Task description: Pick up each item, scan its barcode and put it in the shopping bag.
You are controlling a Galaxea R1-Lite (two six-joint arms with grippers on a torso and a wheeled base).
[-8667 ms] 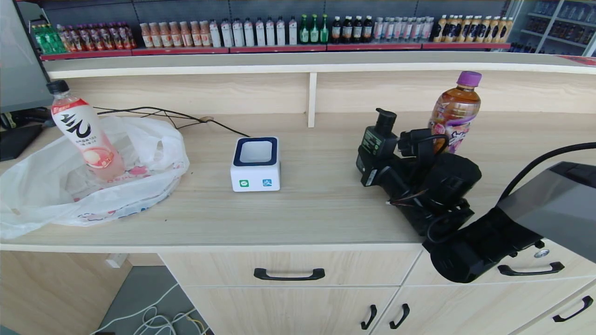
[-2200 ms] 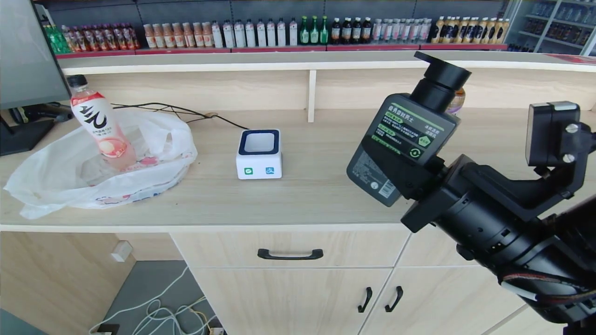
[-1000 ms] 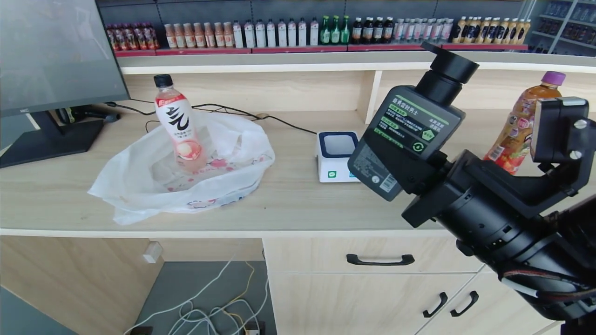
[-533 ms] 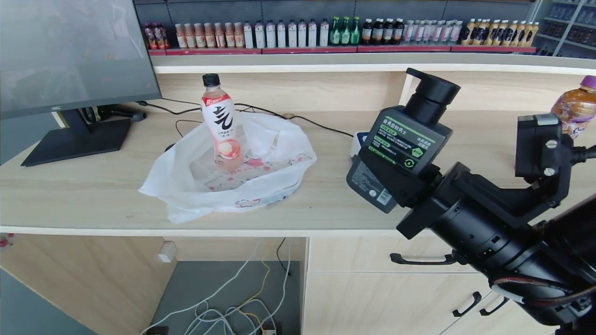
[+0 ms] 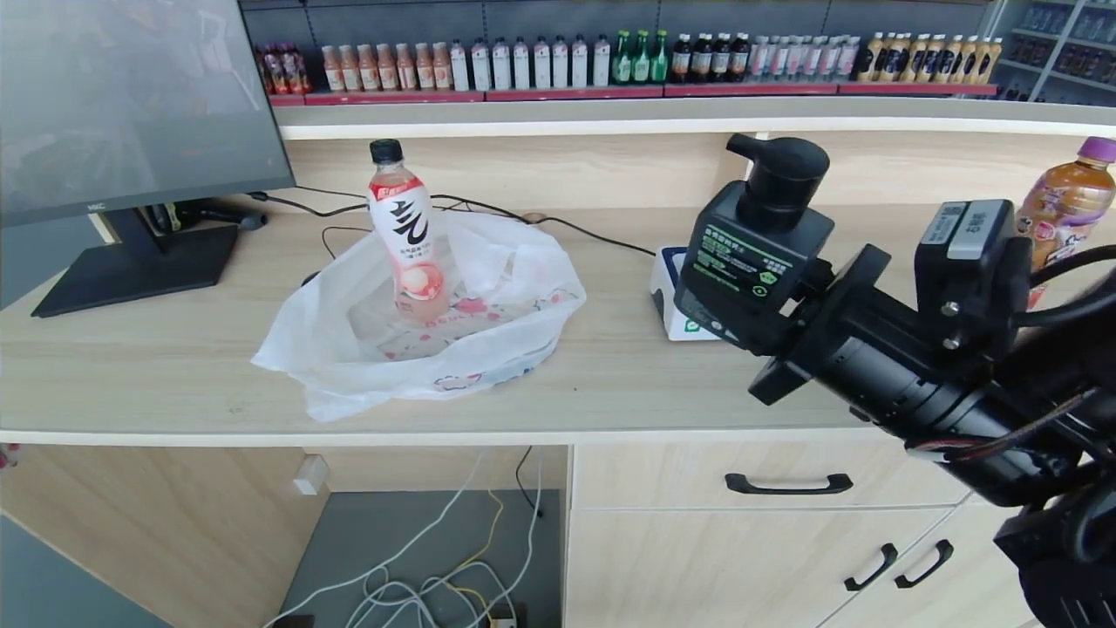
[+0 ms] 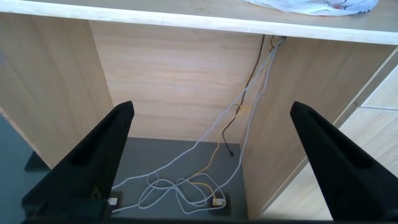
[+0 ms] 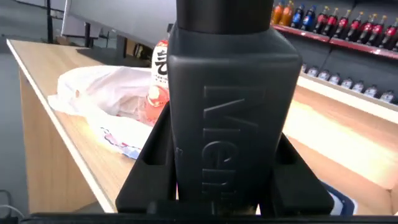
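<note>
My right gripper [image 5: 785, 318] is shut on a black pump bottle [image 5: 754, 262], held nearly upright just above the counter, right in front of the white scanner box [image 5: 664, 292], which it partly hides. In the right wrist view the bottle [image 7: 227, 106] stands between the fingers [image 7: 152, 155]. Left of the scanner lies the white shopping bag [image 5: 488, 349], with a pink bottle [image 5: 403, 235] standing upright in it. A purple-capped tea bottle [image 5: 1068, 205] stands at the far right of the counter. My left gripper [image 6: 211, 109] hangs open below the counter's edge, holding nothing.
A monitor [image 5: 131, 96] on a black stand occupies the counter's left end. Cables [image 5: 488, 209] run along the back behind the bag. A raised wooden ledge [image 5: 558, 126] borders the counter's far side. Drawers with black handles [image 5: 789, 482] sit under the counter.
The head view has shifted, so the counter's things sit further right than a second ago. The right gripper has turned the black bottle more upright and brought it close over the scanner.
</note>
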